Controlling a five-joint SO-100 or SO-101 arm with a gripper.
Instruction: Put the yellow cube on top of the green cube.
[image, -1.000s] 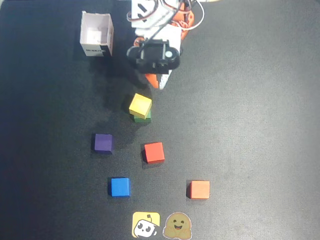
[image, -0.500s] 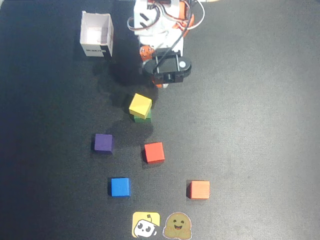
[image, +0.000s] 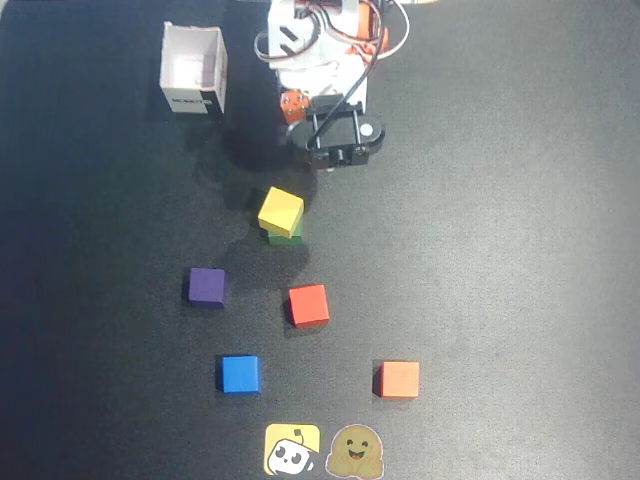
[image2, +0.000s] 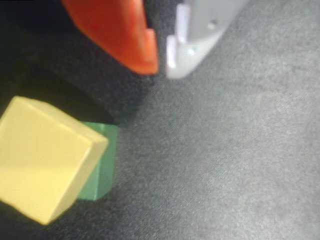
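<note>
Your wrist view puts the yellow cube (image2: 46, 157) closest to the lens, filling the lower left corner, seated on the green cube (image2: 101, 162) but turned off square so that only a green side and corner show past its right edge. Just above the pair, your jaws (image2: 162, 67) hang over bare dark surface (image2: 240, 160), the orange finger (image2: 125, 35) and the white finger (image2: 200, 35) nearly closed with only a thin gap at the tips, and nothing held between them.

In the overhead view, your stack sits near the middle of the black surface (image: 520, 250): the yellow cube (image: 280, 211) on top, a sliver of the green cube (image: 284, 236) visible at its lower edge. The arm (image: 335, 130) is folded back above it, toward the top of the picture, apart from both cubes.

Below the stack lie a purple cube (image: 206, 287) to the left and a red cube (image: 308, 305) to the right, then a blue cube (image: 240, 374) and an orange cube (image: 399, 379) further down. Along the bottom edge sit a yellow cartoon-face sticker (image: 292, 450) and a tan smiling-face sticker (image: 357, 452) side by side. At upper left, beside the arm's base, stands an open white box (image: 195, 68), well apart from the cubes.
</note>
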